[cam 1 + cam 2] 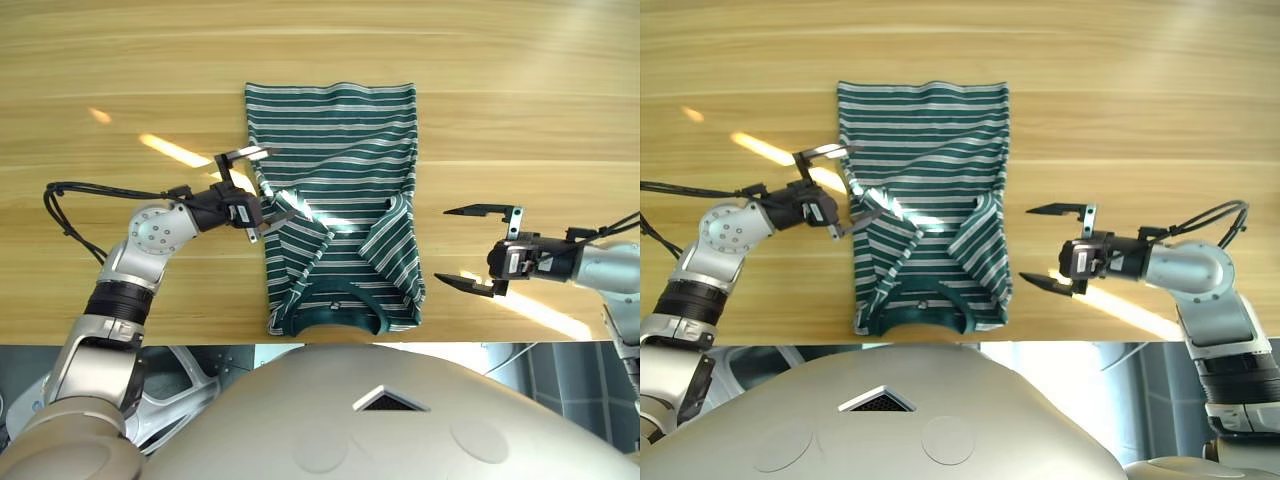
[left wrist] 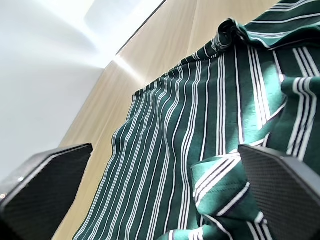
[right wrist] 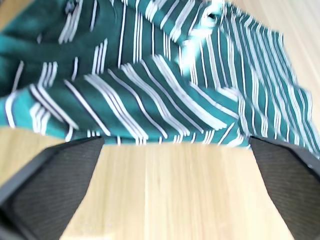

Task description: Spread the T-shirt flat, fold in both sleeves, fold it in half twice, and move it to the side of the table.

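The green, white-striped T-shirt (image 1: 335,140) lay flat in the middle of the wooden tabletop (image 1: 520,100), with its collar (image 1: 338,312) at the near edge and its hem at the far side. Both sleeves were folded inward across the chest, the left sleeve (image 1: 297,245) and the right sleeve (image 1: 396,243) slanting toward each other in a V. The left end effector (image 1: 264,184) sat at the shirt's left edge with its fingers spread wide, gripping nothing. One fingertip was over the top of the folded left sleeve; whether it touched the cloth could not be told. The right end effector (image 1: 468,246) was over bare wood just beside the shirt's right edge, apart from the cloth, also spread wide and holding nothing.
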